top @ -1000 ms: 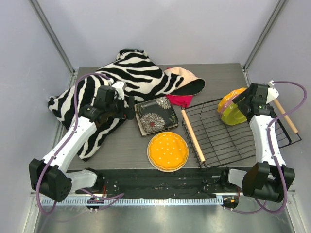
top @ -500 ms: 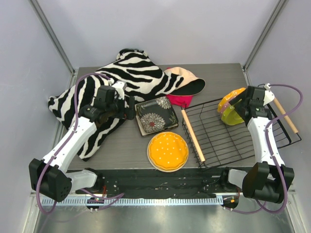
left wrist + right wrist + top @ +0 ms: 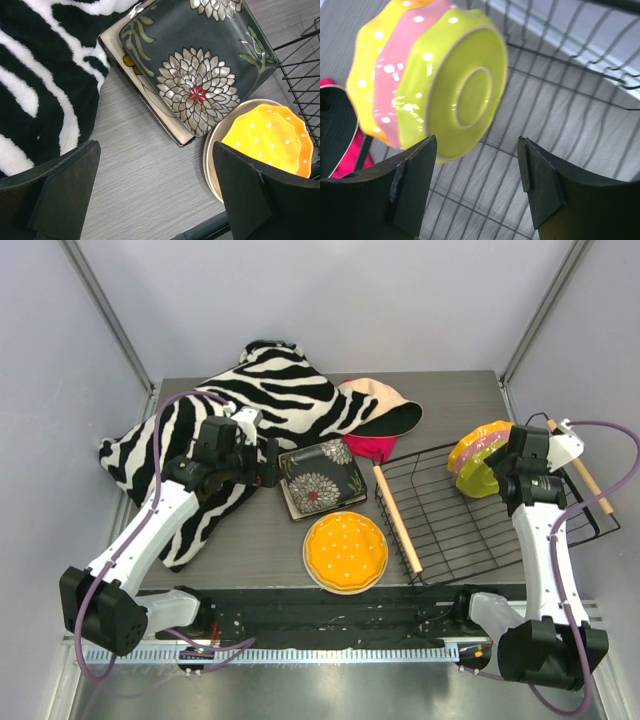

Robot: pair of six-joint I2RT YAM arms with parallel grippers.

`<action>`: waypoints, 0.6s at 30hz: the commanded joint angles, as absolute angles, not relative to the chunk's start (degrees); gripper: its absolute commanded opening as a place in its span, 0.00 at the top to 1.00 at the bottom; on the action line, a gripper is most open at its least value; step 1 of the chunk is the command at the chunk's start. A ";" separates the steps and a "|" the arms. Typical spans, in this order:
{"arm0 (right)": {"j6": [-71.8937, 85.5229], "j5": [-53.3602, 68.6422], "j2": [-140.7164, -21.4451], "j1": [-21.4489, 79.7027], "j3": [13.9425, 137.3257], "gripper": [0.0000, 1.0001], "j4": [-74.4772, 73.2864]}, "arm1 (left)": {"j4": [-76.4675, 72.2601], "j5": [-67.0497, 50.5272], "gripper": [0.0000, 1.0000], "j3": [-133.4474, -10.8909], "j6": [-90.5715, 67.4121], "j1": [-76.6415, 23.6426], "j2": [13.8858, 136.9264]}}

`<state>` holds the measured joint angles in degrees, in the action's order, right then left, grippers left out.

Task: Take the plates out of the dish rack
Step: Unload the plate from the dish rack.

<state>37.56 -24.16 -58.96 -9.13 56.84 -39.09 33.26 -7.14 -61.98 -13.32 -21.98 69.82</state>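
Though the counter [image 3: 250, 535] is half covered on the left by a zebra blanket [image 3: 270, 390], the dish rack [image 3: 430, 454] sits at the right, so the right arm [image 3: 540, 530] can reach it. That arm leans over the rack's far corner. Its jaws are parted fairly wide with nothing between them, and they face the underside of the yellow-green plate [image 3: 465, 95], probably lining up to close on its rim. That plate stands on edge with a pink plate [image 3: 390, 85] and a yellow plate [image 3: 362, 75] packed behind it. The wires hold them upright, so the front one has to come out first. The left arm [image 3: 150, 530] hangs over the counter's middle with its jaws spread fully and empty. Below them, outside the rack, the dark square plate [image 3: 195, 75] lies stacked on a cream square plate [image 3: 150, 97]. Just beside these, the orange dotted plate [image 3: 270, 140] rests in a round cream plate [image 3: 212, 170]. Stacking them this way leaves bare counter free. A peach hat [image 3: 375, 400] lies well behind them.
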 commanded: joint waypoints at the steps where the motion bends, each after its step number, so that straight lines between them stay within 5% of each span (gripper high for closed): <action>1: 37.00 -30.41 -58.71 -9.49 54.94 0.28 -40.78 | 31.29 -8.96 0.00 -61.88 -13.71 -21.80 69.61; 12: 37.09 -16.27 -58.89 -9.58 56.33 0.23 -31.03 | 31.55 -7.82 0.00 -61.08 -13.18 -21.80 68.91; 18: 37.79 -20.10 -61.78 -4.93 59.41 0.23 -32.79 | 28.83 -12.29 0.00 -60.12 -16.26 -21.88 69.52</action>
